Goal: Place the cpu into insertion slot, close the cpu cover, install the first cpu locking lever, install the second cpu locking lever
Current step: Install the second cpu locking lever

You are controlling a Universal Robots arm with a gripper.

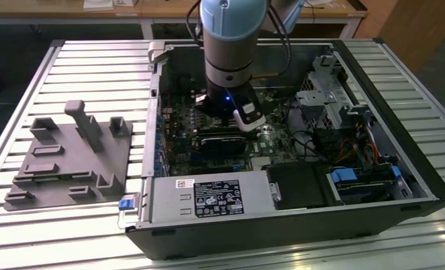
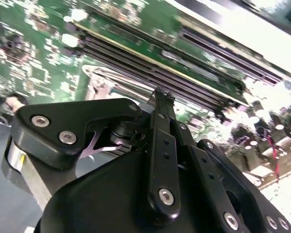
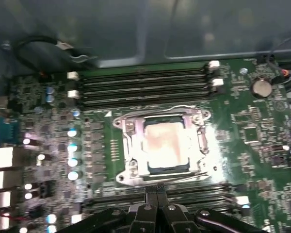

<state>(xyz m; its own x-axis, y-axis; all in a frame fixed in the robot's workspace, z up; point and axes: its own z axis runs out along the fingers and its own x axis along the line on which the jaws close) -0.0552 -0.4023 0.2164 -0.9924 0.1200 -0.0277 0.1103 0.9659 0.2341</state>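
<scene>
Bench (image 1: 49,236) with a slatted, ribbed metal top, pale silver, running across the whole exterior view. Open black computer case (image 1: 297,225) lies on its side directly on the bench, taking up the middle and the exterior view's right, its open side up with the circuit board (image 1: 181,143) exposed inside. Grey fixture plate (image 1: 64,169) with several raised blocks and one taller upright post lies flat on the bench at the exterior view's left, just beside the case, apparently not touching it.
</scene>
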